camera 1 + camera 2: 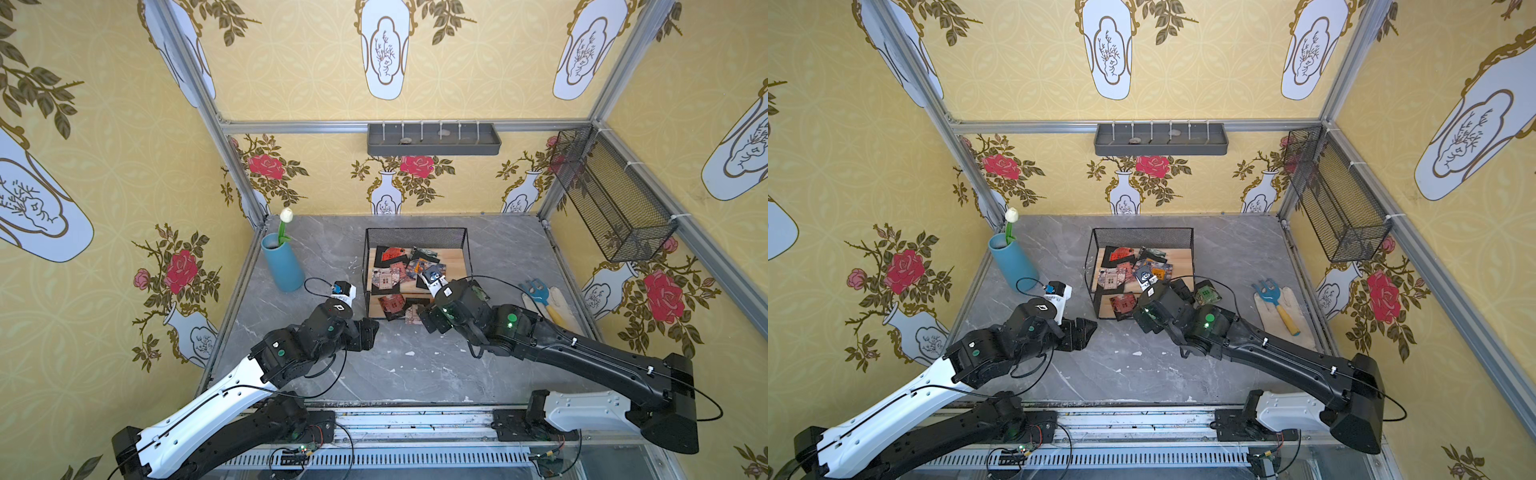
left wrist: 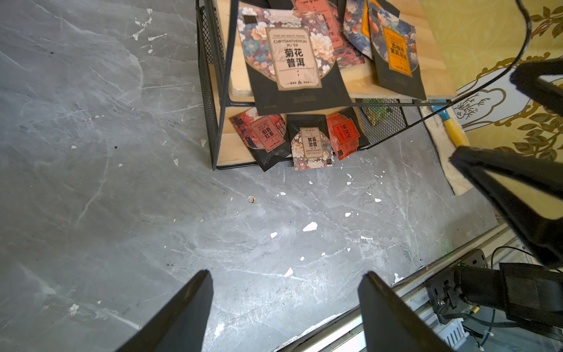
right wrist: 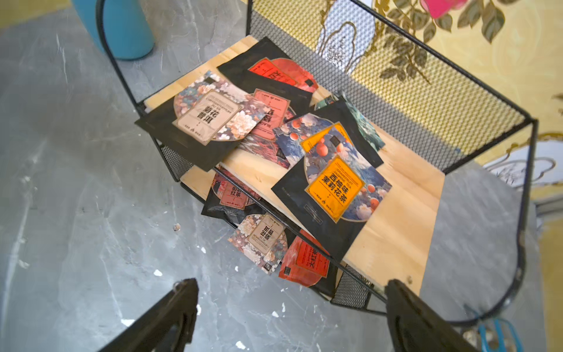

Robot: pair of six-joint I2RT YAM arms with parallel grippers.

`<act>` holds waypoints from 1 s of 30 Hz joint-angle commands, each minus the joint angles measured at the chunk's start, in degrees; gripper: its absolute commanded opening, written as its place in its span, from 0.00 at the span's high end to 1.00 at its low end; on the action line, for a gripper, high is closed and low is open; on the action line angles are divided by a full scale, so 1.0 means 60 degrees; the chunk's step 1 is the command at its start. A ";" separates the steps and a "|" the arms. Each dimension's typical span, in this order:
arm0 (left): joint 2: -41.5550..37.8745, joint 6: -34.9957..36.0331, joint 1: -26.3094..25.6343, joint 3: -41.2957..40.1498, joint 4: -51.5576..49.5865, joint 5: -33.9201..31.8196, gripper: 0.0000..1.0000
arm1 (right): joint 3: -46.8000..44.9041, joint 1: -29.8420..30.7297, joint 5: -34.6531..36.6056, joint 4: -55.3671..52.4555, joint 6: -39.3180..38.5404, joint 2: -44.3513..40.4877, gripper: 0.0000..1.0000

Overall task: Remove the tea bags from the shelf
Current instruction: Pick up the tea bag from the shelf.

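My left gripper (image 2: 286, 274) hangs spread and empty over the table (image 2: 122, 183) before the shelf (image 2: 207, 91); my right gripper (image 3: 291, 282), also spread, hovers at its front, tea bags (image 3: 333, 189) strewn across both boards.

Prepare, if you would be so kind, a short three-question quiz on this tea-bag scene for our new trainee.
1. Multiple choice: which light wooden boards of the black wire-mesh two-tier shelf hold small flat square tea bags? A) the upper only; B) the lower only; C) both.
2. True or false: the right gripper is shut on a tea bag.
3. Short answer: what stands in the blue cylindrical vase?

Key: 1 C. 2 False: its jaws stand wide apart with nothing between them. 3 A white flower on a green stem.
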 commanded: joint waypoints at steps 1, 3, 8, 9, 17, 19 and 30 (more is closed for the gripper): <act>-0.0012 -0.0025 0.0041 -0.0099 -0.0026 -0.0098 0.16 | -0.0464 0.0001 -0.0101 0.1549 -0.2090 -0.0079 0.03; 0.0021 0.0001 0.0070 -0.0117 0.0032 -0.0059 0.15 | -0.0596 -0.0063 -0.0020 0.1954 -0.2580 0.0009 0.03; 0.0080 0.0063 0.0140 -0.0140 0.0115 -0.0024 0.16 | -0.0710 -0.0360 -0.0128 0.2516 -0.3394 0.0576 0.02; 0.0083 0.0068 0.0144 -0.0152 0.0144 -0.0010 0.15 | -0.0770 -0.0450 -0.0234 0.2664 -0.3539 0.0660 0.02; 0.0024 0.0055 0.0187 -0.0222 0.0252 0.0050 0.16 | -0.1009 -0.1178 -0.0875 0.3289 -0.4290 0.0894 0.01; 0.0039 0.0063 0.0199 -0.0217 0.0251 0.0063 0.16 | -0.1061 -0.1293 -0.1038 0.3384 -0.4437 0.0948 0.01; 0.0038 0.0122 0.0290 -0.0231 0.0282 0.0090 0.16 | -0.1171 -0.1975 -0.1993 0.3592 -0.4919 0.1269 0.02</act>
